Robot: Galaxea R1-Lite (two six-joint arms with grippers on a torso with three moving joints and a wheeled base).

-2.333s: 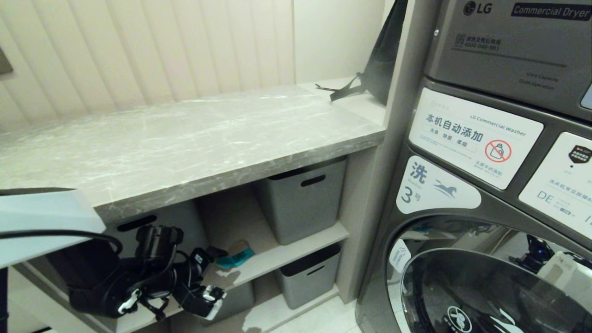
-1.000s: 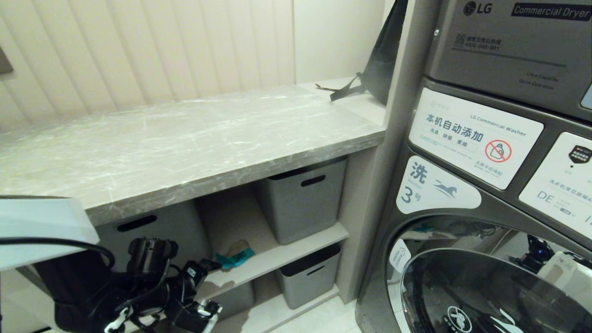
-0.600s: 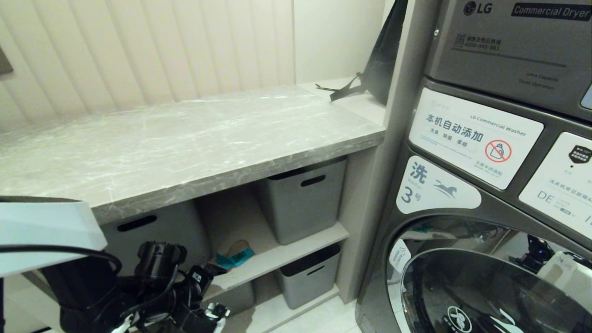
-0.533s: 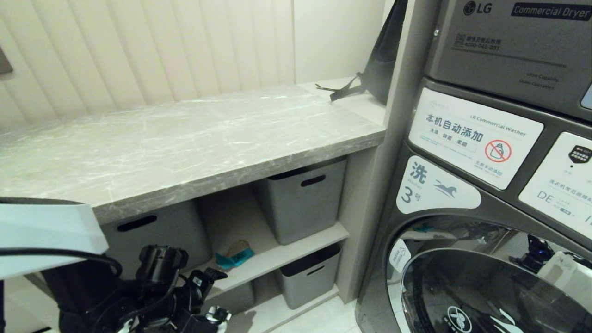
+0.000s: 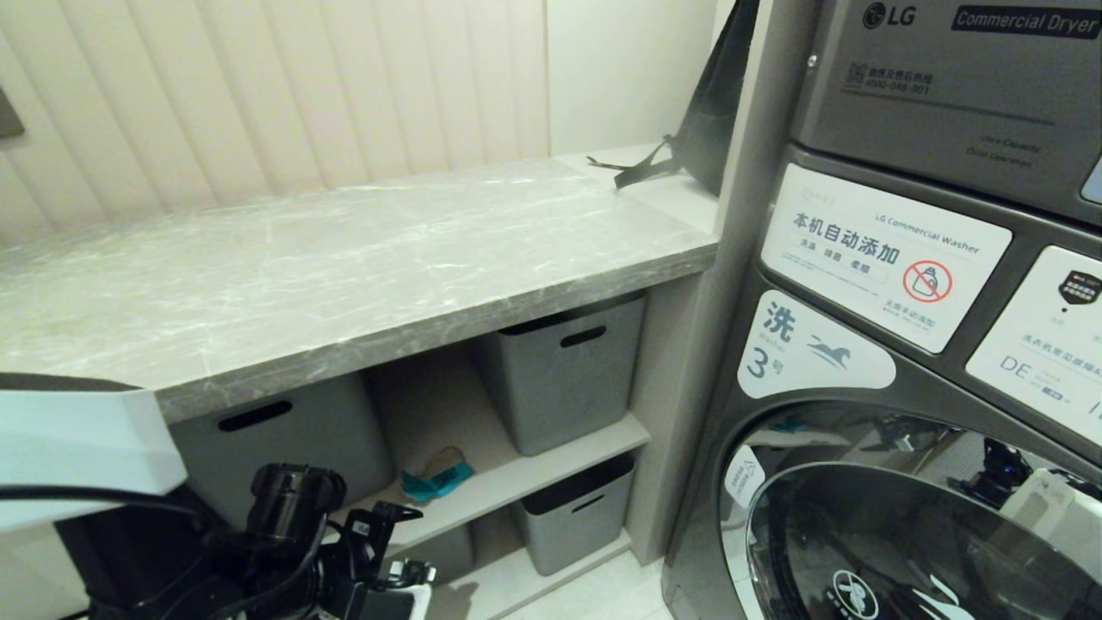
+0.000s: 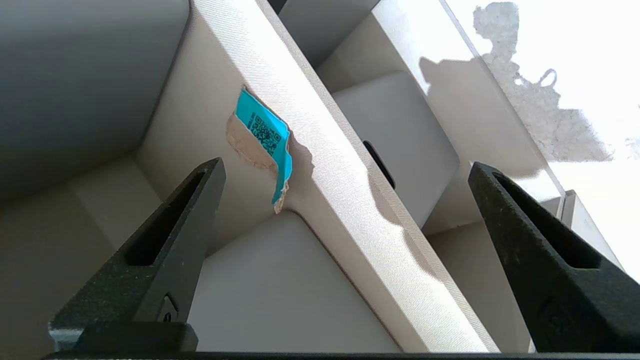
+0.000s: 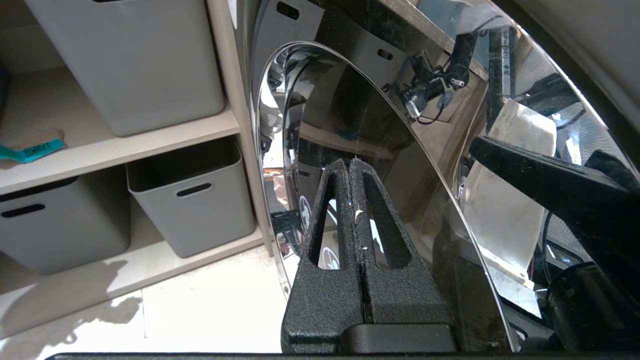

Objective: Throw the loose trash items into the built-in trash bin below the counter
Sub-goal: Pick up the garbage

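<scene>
Head view: the left gripper (image 5: 392, 564) sits low at near left, below the counter (image 5: 344, 267). The teal paper scrap (image 5: 436, 479) lies on the shelf (image 5: 551, 461) between grey tubs (image 5: 564, 370).

Left wrist view: jaws fully spread, empty, aimed at the scrap; the shelf edge limits approach.

Right wrist view: the right gripper (image 7: 350, 170) is closed, empty, parked beside the washer door (image 7: 400, 165).

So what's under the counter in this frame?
Under the counter: shelves with grey tubs and a teal paper scrap lying between two of them. The open left gripper points toward the scrap. The tubs' insides and the trash bin are not visible.
</scene>
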